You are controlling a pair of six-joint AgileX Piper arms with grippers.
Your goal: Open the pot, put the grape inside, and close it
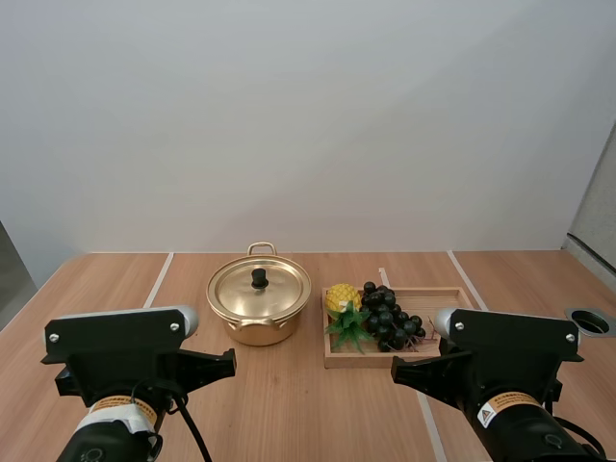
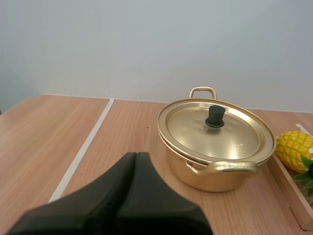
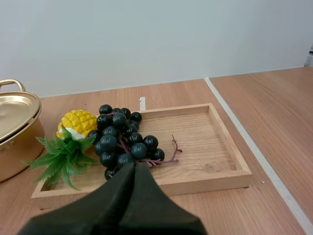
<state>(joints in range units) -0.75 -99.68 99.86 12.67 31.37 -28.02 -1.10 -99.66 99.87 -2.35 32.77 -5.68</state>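
Gold pot [image 1: 256,332], lid [image 1: 274,292] on; dark grapes [image 1: 390,319] apparently resting in tray [image 1: 438,302].

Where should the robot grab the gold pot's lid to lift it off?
By the black knob at the middle of the lid, coming down from straight above. It stands upright and narrow, so the left claw could pinch it; the lid around it is smooth and shallow.

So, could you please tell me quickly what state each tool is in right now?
Left tool: closed, holding nothing, near the pot.
Right tool: closed, holding nothing, near the grapes.
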